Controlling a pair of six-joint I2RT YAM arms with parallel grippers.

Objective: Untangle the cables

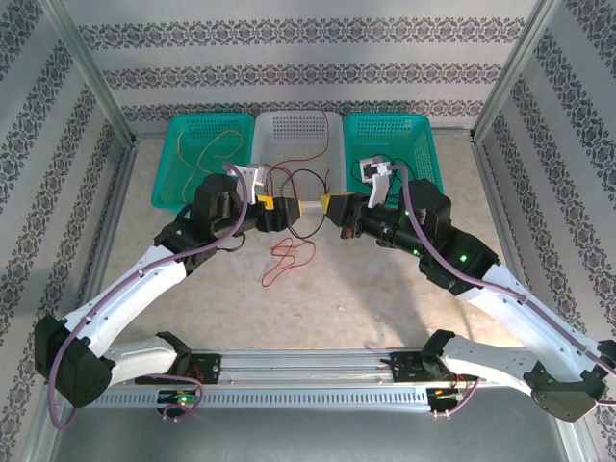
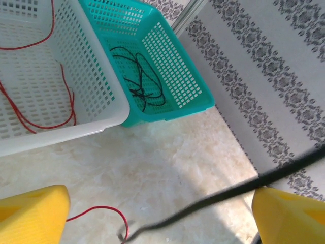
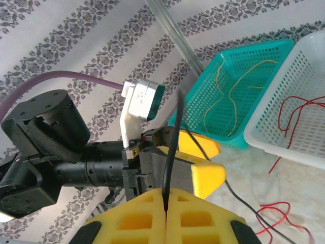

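Three baskets stand in a row along the far edge of the table [image 1: 366, 298]: a left teal basket [image 1: 164, 188], a white basket [image 1: 298, 130] in the middle and a right teal basket [image 1: 423, 144], their walls touching or nearly so. Patterned walls close in the left, far and right sides.

The two arms reach in from the near corners and meet nose to nose just near of the white basket. The right gripper [image 3: 165, 203] is clenched on the held black cable [image 2: 213, 199], which comes up out of the seam between its yellow fingers. From there the strand runs across to the left gripper [image 2: 160, 208], whose claw is released: its two yellow fingers stand wide apart and the cable passes through the gap between them, and I cannot tell whether it touches either one. In the top view the same strand also loops toward the near part of the white basket.

Just near of the two grippers, a loose red cable [image 1: 289, 255] lies curled on the bare table, clear of both arms.

Sorted by colour, the left teal basket holds the yellow cable [image 3: 231, 94], whether one strand or two I cannot tell. The white basket holds red cables [image 2: 74, 109], several curves whose number I cannot count. The right teal basket holds one coiled black cable [image 2: 139, 76].
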